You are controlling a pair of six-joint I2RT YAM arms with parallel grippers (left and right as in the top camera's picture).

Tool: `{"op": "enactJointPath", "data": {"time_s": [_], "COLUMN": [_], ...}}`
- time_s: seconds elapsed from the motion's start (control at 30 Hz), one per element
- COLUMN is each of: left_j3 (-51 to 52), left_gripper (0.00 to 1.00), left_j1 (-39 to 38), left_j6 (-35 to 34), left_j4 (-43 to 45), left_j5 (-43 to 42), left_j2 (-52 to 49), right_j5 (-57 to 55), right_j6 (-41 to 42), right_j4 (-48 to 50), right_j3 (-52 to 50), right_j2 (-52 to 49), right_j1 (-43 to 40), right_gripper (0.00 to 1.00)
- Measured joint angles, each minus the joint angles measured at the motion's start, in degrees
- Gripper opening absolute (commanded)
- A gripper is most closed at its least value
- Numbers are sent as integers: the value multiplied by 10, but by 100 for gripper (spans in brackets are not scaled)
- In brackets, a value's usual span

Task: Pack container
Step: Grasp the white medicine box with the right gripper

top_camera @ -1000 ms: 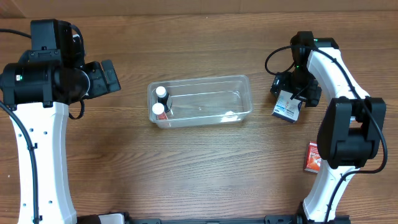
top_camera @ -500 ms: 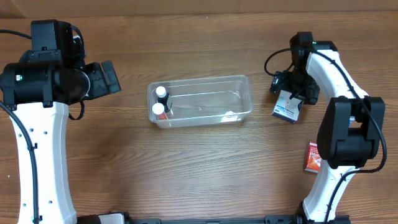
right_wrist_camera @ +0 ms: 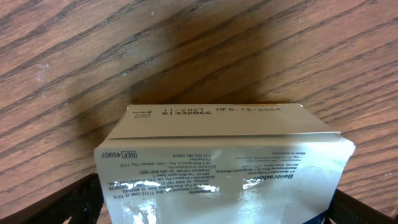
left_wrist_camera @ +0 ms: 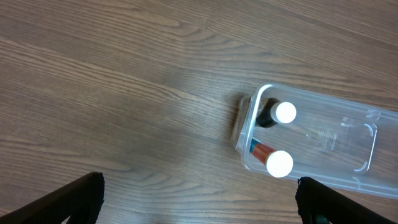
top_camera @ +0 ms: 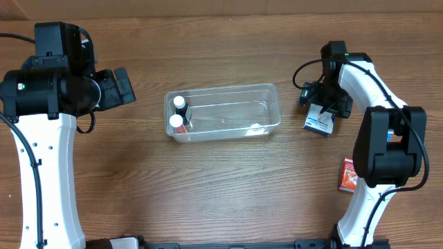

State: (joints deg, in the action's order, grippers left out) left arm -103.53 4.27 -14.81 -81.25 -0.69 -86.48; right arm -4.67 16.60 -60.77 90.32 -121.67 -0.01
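The clear plastic container [top_camera: 266, 93] lies at the table's centre, and it also shows in the left wrist view [left_wrist_camera: 339, 140]. Two white-capped bottles [top_camera: 178, 113] stand in its left end. My left gripper [left_wrist_camera: 199, 199] is open and empty above bare wood, left of the container. My right gripper [top_camera: 322, 105] is to the right of the container. It is open around a white box [top_camera: 319, 122] with blue print. The box fills the right wrist view [right_wrist_camera: 217, 168] between the dark fingers and casts a shadow on the wood.
A red box [top_camera: 348, 174] lies on the table at the right, near my right arm's base. Bare wood lies in front of and behind the container.
My right gripper has moved down slightly around the white box. The left arm, the container and the bottles have not moved.
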Motion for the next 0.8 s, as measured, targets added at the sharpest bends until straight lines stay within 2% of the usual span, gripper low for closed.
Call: {"op": "enactJointPath", "data": {"time_s": [0.4, 0.8], "left_j3": [0, 0], "left_gripper": [100, 100], "left_j1": [0, 0], "left_j6": [0, 0], "left_j4": [-4, -6], "left_j5": [0, 0], "left_j2": [0, 0], "right_j5": [0, 2], "right_j6": [-2, -4], "right_j4": [-2, -17], "right_j3": [0, 0], "right_j2": [-14, -17], "right_j1": [0, 0], "right_gripper": [99, 77]}}
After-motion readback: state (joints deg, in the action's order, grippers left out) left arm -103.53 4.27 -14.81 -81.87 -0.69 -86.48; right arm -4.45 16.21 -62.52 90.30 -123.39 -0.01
